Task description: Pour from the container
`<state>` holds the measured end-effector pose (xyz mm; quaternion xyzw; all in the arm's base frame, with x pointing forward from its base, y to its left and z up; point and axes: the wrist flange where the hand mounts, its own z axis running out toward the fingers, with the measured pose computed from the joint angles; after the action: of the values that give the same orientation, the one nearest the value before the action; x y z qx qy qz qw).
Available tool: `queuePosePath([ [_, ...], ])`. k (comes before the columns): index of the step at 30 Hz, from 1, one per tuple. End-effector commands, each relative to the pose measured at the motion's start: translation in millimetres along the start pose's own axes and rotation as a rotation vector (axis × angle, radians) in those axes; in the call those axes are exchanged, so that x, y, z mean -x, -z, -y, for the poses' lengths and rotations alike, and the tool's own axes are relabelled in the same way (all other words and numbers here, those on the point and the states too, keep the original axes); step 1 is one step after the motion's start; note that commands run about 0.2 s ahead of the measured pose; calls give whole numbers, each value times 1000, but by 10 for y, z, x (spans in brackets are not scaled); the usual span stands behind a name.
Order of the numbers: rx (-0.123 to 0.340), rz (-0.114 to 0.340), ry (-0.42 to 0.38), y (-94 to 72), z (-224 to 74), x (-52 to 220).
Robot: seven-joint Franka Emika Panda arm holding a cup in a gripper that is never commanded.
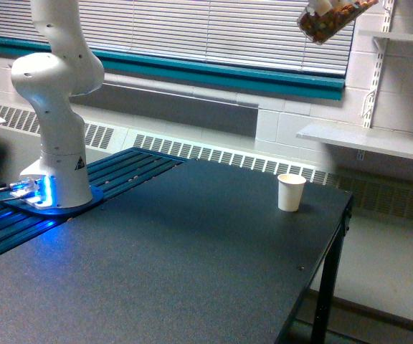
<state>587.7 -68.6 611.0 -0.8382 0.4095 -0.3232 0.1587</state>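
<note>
The container, a small clear cup with brown granular contents, hangs tilted at the top edge of the exterior view, high above the table. Only a pale bit of my gripper shows at its upper end; the frame edge cuts off the rest, and the jaws appear closed on the container. A white paper cup stands upright on the dark table near its far right corner, far below the container and a little to the left. No contents are seen falling.
The arm's white base stands on the table's left side with a blue glow at its foot. White wall shelves sit beyond the table's right edge. Window blinds and a radiator grille run along the back.
</note>
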Motion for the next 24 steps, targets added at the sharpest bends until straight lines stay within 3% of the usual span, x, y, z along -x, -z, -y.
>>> queuePosePath([
  [1,1,-3,-1,-4,16,10],
  [15,-17,-11,30,2,139,188],
  [24,-43,11,83,-32,289,542],
])
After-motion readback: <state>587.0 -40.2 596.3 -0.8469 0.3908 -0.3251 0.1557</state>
